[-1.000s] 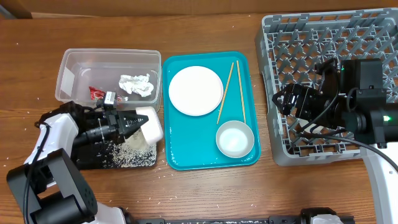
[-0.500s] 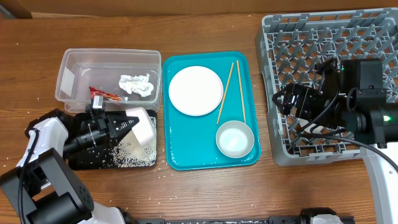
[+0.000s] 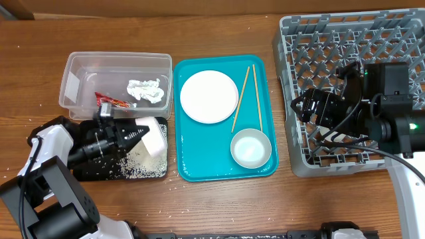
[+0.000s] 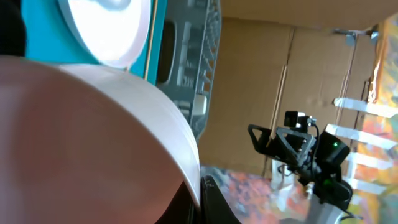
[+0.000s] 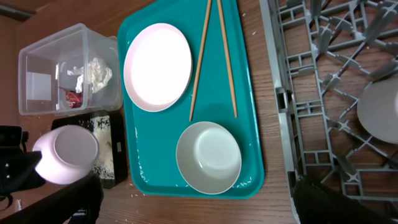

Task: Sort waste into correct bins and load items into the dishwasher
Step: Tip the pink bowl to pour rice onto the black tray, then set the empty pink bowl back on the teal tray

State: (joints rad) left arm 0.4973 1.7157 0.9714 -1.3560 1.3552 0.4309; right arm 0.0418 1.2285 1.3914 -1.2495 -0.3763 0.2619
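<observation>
White rice grains [image 3: 136, 159] lie scattered in the black tray [image 3: 93, 174]. The left gripper [image 3: 135, 133] hangs just above them, clamped on the small white cup [image 3: 155, 136], which is tilted well off upright over the tray. The pose reads as shaking leftover rice into that bin before the cup goes to be washed. The left wrist view shows the cup's pale wall filling much of the frame, so I cannot tell whether any grains are left inside. Dry rubbish is kept apart from the food: the red wrapper [image 3: 108, 101] and the tissue wad [image 3: 147, 89] sit in the clear tub [image 3: 72, 72] just behind. On the teal tray [image 3: 199, 171] the round plate [image 3: 208, 96], the two chopsticks [image 3: 242, 99] and the pale bowl [image 3: 250, 147] wait untouched. The right gripper [image 3: 307, 106] is poised over the left part of the dish rack [image 3: 332, 40] with its fingers spread and nothing between them — probably parked while the left arm works. One white plate [image 5: 379, 106] already lies in the rack.
</observation>
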